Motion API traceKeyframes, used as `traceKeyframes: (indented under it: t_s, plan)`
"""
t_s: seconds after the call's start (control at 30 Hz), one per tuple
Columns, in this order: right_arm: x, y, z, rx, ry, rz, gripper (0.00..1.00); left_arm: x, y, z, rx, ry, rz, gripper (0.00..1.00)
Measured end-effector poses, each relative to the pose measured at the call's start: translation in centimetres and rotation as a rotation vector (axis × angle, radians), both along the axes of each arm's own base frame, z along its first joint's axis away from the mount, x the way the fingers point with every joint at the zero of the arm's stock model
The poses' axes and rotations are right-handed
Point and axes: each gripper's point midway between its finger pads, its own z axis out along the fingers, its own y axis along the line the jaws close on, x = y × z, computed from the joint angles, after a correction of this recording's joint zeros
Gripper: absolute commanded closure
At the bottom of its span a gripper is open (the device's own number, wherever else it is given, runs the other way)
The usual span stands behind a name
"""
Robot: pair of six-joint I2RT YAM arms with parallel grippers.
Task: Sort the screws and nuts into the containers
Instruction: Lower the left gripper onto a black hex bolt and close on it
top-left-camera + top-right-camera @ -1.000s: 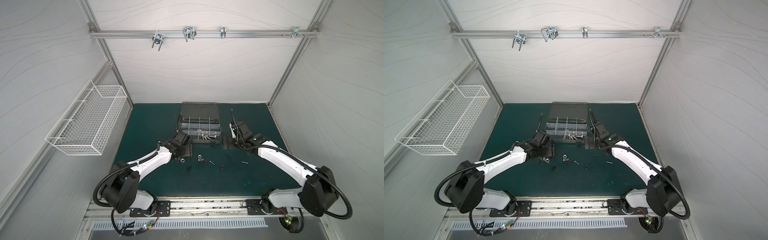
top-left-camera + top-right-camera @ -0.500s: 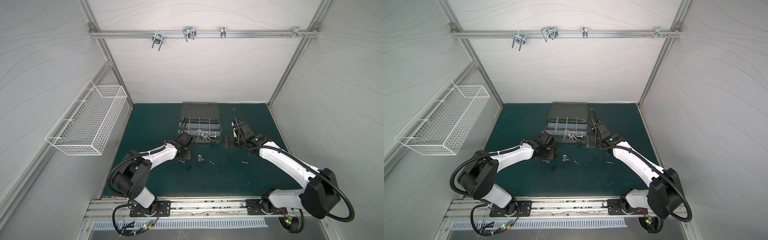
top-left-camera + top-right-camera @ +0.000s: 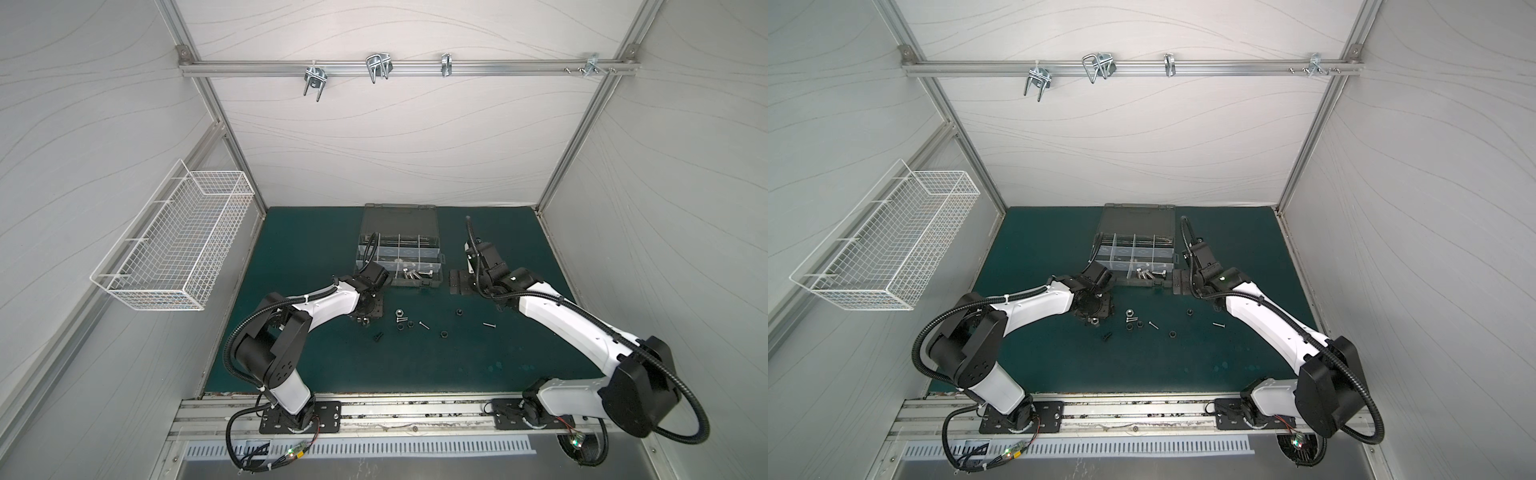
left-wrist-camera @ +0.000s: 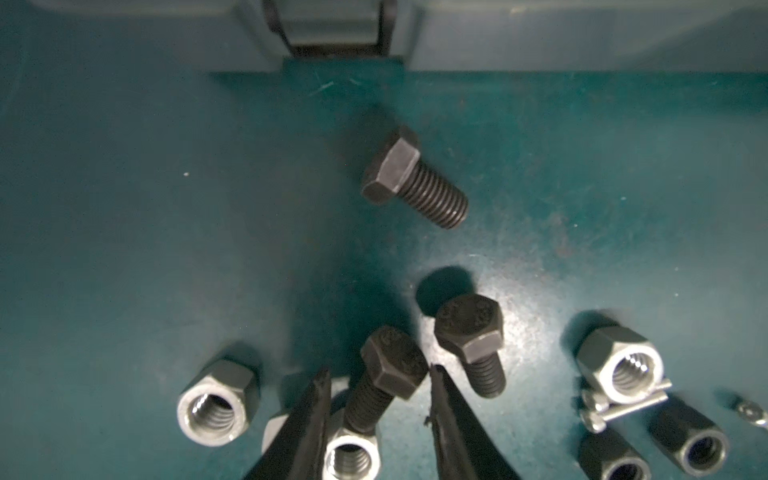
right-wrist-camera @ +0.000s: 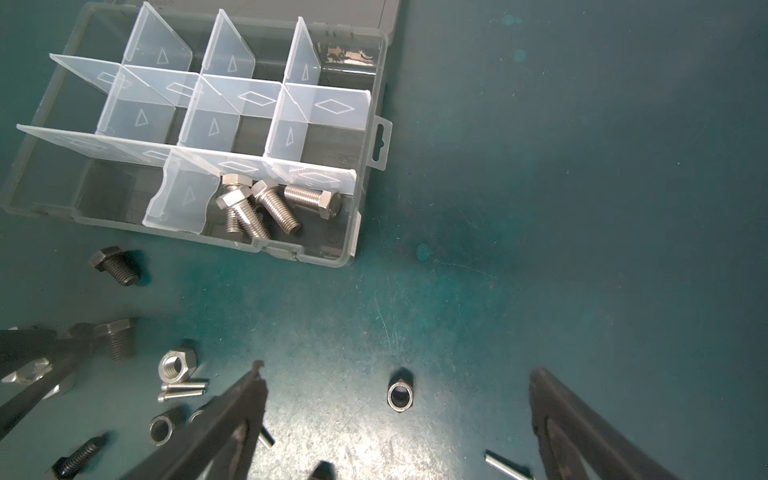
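My left gripper [image 4: 378, 378] is low over the green mat, in front of the dark grey organizer case [image 3: 432, 232]. Its jaws stand open on either side of a tilted black bolt [image 4: 392, 365], which leans on a silver nut [image 4: 353, 453]. One fingertip [image 4: 434, 376] touches the bolt's head; a gap shows at the other. More black bolts [image 4: 411, 178], silver nuts [image 4: 216, 409] and black nuts [image 4: 690, 440] lie around. My right gripper [image 5: 397, 370] hangs wide open above a small nut [image 5: 401, 397]. Several silver bolts [image 5: 266, 208] lie in a near compartment of the case [image 5: 376, 83].
Loose nuts [image 3: 399, 311] and a thin screw [image 3: 489, 325] are scattered on the mat between the arms in both top views. A white wire basket [image 3: 174, 245] hangs on the left wall. Hooks [image 3: 378, 68] hang from the rail on the back wall.
My left jaws have narrowed around the black bolt, and the left arm's elbow has swung inward and forward. The right gripper has stayed wide open and barely shifted.
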Motion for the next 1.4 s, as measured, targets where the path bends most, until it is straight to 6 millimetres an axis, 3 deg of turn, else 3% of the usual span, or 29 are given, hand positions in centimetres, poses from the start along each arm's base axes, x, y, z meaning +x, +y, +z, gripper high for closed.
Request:
traceKeyframes:
  t_s: [0.57,0.93,1.4]
  plan:
    - [0.0,0.0,0.0,-0.009,-0.003,0.012,0.01,0.2,0.8,-1.1,0.057,0.010,0.029,0.66]
    - [0.0,0.0,0.5,-0.003,-0.015,0.014,0.01,0.6,1.1,-1.0,0.077,-0.005,0.045,0.76]
    - [-0.1,-0.1,0.8,0.001,-0.024,0.012,0.01,1.3,1.4,-1.0,0.109,-0.023,0.044,0.62]
